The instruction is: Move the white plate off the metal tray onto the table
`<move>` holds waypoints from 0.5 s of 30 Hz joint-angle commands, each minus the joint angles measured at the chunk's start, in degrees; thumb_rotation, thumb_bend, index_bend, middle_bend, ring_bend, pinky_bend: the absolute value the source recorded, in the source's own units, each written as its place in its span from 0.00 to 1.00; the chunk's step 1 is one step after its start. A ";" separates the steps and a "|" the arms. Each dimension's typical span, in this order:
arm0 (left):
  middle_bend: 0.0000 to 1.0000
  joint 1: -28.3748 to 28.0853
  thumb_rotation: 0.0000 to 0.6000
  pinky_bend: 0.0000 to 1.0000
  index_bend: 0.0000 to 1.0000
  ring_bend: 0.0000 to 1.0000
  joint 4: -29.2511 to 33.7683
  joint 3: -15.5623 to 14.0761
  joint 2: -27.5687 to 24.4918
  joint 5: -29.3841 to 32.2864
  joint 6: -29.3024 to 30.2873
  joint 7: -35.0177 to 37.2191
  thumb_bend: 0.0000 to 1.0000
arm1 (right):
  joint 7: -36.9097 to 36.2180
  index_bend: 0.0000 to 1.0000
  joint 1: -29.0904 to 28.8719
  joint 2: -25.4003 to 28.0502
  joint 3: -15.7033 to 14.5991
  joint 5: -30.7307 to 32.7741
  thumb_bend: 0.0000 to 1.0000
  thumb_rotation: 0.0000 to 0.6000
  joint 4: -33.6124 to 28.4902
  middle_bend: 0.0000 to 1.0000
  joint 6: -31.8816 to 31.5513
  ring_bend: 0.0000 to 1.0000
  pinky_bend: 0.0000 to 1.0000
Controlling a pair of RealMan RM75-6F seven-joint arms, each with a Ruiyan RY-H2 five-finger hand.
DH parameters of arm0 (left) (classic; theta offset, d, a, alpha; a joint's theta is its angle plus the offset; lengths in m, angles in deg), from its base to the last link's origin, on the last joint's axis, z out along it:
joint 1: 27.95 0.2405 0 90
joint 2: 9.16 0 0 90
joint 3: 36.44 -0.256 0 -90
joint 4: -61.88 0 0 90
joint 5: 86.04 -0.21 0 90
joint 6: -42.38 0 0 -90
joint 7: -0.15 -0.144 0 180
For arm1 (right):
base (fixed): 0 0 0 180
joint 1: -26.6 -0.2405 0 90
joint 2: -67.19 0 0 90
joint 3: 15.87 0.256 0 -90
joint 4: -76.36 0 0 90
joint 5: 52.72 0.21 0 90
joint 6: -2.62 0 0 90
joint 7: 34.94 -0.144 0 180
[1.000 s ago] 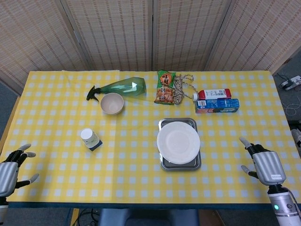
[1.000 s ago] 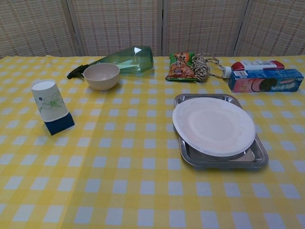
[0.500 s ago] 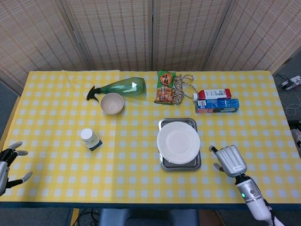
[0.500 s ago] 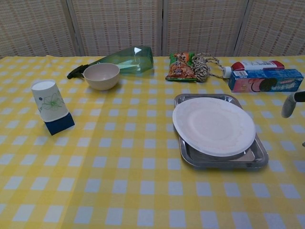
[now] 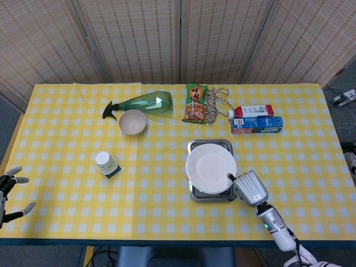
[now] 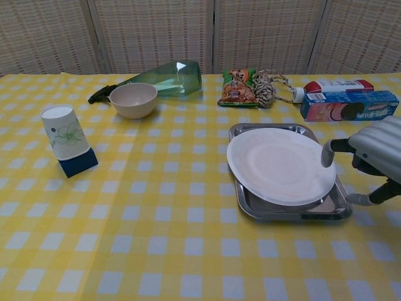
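Note:
The white plate lies on the metal tray, overhanging its left side, right of the table's middle. My right hand is at the plate's right rim, fingers apart, with one fingertip over the rim and another low beside the tray's corner. Whether it touches the plate is unclear; nothing is held. My left hand hangs open off the table's front left corner, seen only in the head view.
A green spray bottle and a beige bowl lie at the back left. A paper cup on a blue box stands left of centre. A snack bag, rope, red bottle and blue cookie box sit behind the tray.
My right hand has moved left from the table's right front area up to the plate's right rim. The left hand drifted slightly left. The plate and tray have not moved.

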 commanded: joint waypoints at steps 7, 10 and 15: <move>0.20 0.11 1.00 0.56 0.44 0.25 0.01 0.06 -0.20 -0.06 0.15 0.37 0.00 | -0.12 0.41 -1.60 -2.16 -0.47 -0.36 0.00 1.00 1.73 1.00 0.57 1.00 1.00; 0.20 0.24 1.00 0.56 0.44 0.25 -0.04 0.23 -0.33 0.13 0.38 0.39 0.00 | -0.08 0.41 -2.05 -2.36 -0.51 0.03 0.00 1.00 1.90 1.00 1.12 1.00 1.00; 0.20 0.41 1.00 0.56 0.44 0.25 -0.08 0.66 -0.50 0.91 0.62 0.23 0.00 | 0.29 0.41 -2.77 -2.76 -0.47 0.75 0.00 1.00 2.23 1.00 2.12 1.00 1.00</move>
